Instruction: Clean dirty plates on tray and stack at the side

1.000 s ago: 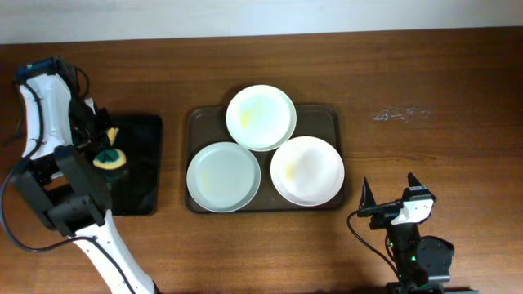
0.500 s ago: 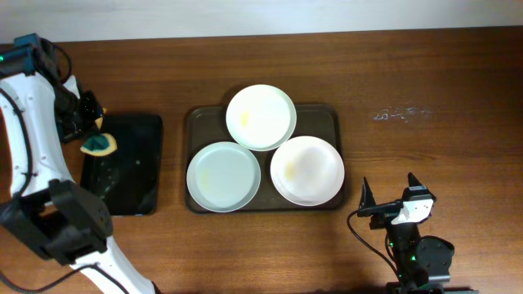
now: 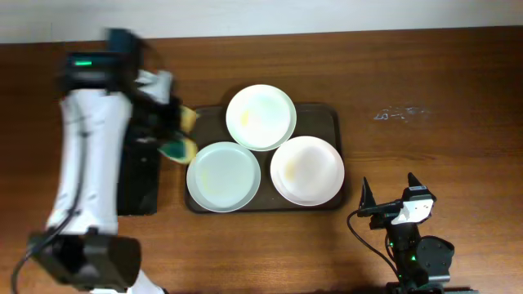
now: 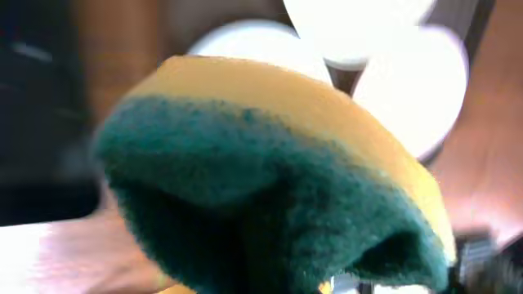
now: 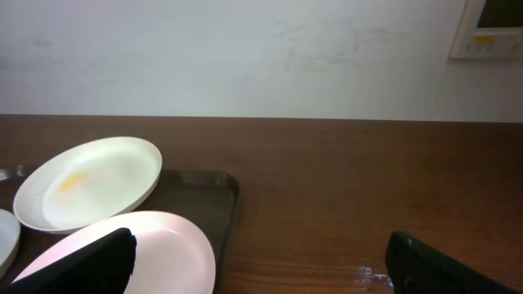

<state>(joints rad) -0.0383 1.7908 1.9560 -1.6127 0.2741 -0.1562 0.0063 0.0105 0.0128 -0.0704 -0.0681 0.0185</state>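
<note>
Three white plates lie on the brown tray [image 3: 323, 113]: a rear plate [image 3: 261, 117] with a yellowish smear, a bluish-white front-left plate [image 3: 223, 176], and a front-right plate [image 3: 307, 170]. My left gripper [image 3: 181, 135] is shut on a yellow and green sponge [image 3: 180, 149], [image 4: 270, 171], held over the tray's left edge beside the bluish plate. The sponge fills the left wrist view and hides the fingers. My right gripper [image 3: 389, 194] is open and empty, right of the tray near the front edge. The right wrist view shows the rear plate [image 5: 90, 181] and the front-right plate [image 5: 163, 245].
A smaller black tray [image 3: 139, 175] lies left of the brown tray, partly under my left arm. A pale smudge [image 3: 399, 113] marks the wooden table at the right. A white wall stands behind the table [image 5: 245, 57].
My left arm has swung right with the sponge, from above the black tray to the left edge of the brown tray. The right arm has not moved.
</note>
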